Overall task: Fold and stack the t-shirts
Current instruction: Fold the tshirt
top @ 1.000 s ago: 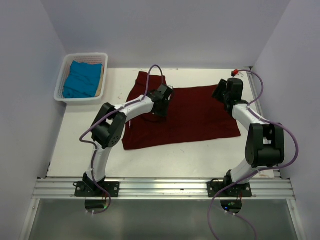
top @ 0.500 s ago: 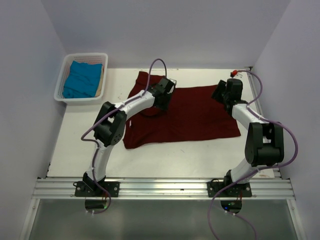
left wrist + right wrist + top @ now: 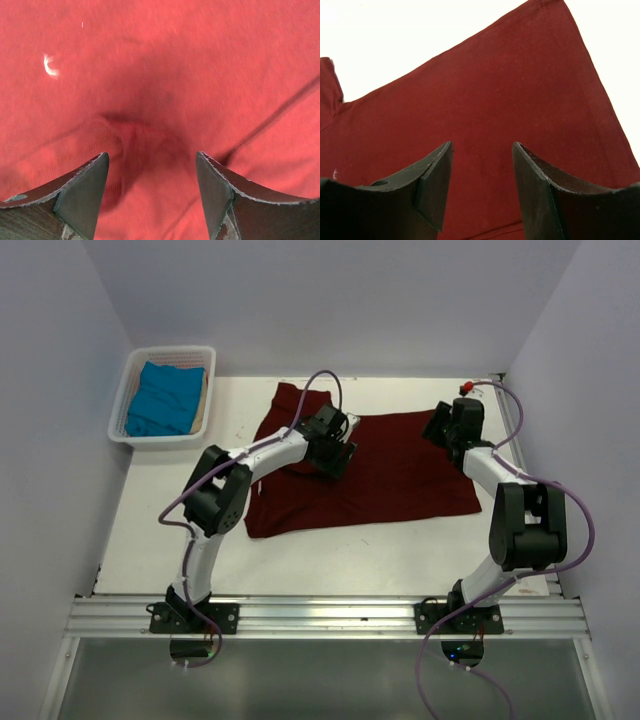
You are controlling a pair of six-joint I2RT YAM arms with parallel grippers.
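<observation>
Left wrist, left claw (image 3: 152, 156) spread, empty

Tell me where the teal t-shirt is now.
Top view: the teal t-shirt lies in the white basket at the table's far left corner, left of the maroon t-shirt.

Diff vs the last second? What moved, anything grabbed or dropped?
The left gripper opened, apparently letting go of the maroon t-shirt; a small pucker of cloth lies below its jaws. It also shifted slightly rightward over the shirt. Unchanged: the right gripper, open above the shirt's right side, the shirt's overall layout, and the teal t-shirt in the basket.
</observation>
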